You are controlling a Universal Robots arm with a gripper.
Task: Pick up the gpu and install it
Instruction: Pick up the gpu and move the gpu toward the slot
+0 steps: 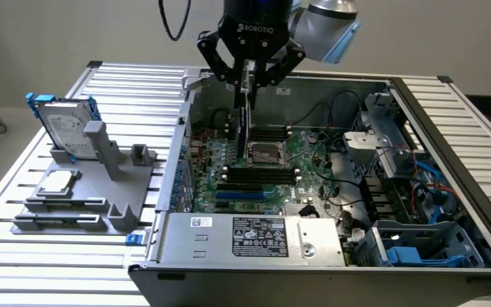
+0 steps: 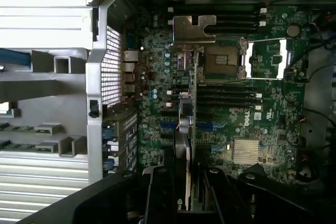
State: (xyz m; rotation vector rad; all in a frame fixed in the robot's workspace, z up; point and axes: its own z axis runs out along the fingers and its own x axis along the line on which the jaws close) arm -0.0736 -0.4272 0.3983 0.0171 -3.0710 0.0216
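Silver hard drive (image 1: 64,128) stood by the table's (image 1: 49,272) edge on the exterior view's left; rightward, over the open case (image 1: 314,288), the pincer (image 1: 250,82), partly closed, clamped the gpu (image 1: 245,128) edge-down above the motherboard (image 1: 305,160). A tilt might jam it beside its slot.

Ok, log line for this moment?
gripper: shut on gpu | gpu: upright, edge down, held over motherboard | inside open case
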